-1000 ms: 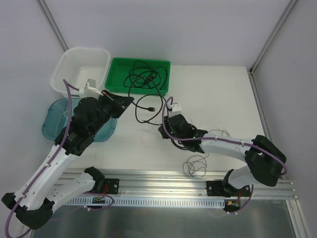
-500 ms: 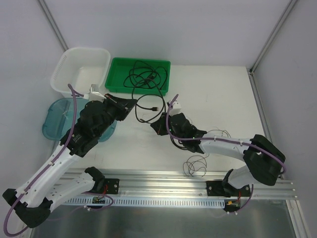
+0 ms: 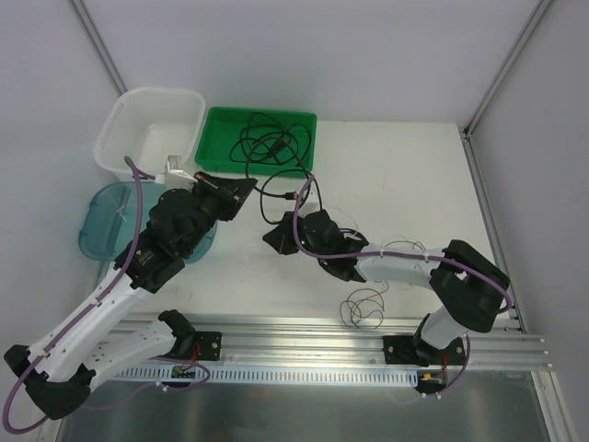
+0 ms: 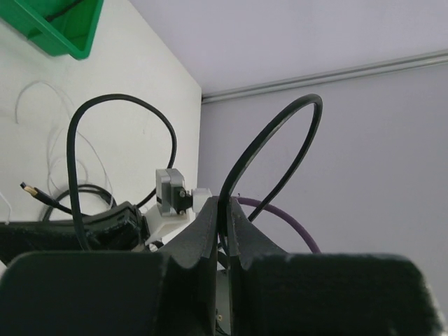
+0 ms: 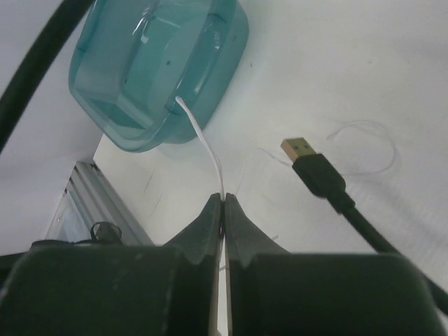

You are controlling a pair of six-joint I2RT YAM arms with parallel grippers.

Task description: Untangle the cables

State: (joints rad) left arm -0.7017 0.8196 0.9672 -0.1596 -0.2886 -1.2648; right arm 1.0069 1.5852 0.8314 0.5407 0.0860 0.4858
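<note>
In left claw (image 4: 222, 210), black cable (image 4: 260, 135); in right claw (image 5: 223, 203), white cable (image 5: 210, 148).

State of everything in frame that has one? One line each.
left gripper, shut on black cable
right gripper, shut on white cable
black cable, looped, pinched in left gripper
white cable, short free end sticks out of right gripper
USB plug, free, ungripped
teal container, upright, open
green tray, holds coiled black cable
thin dark wire, loose loops, ungripped
</note>
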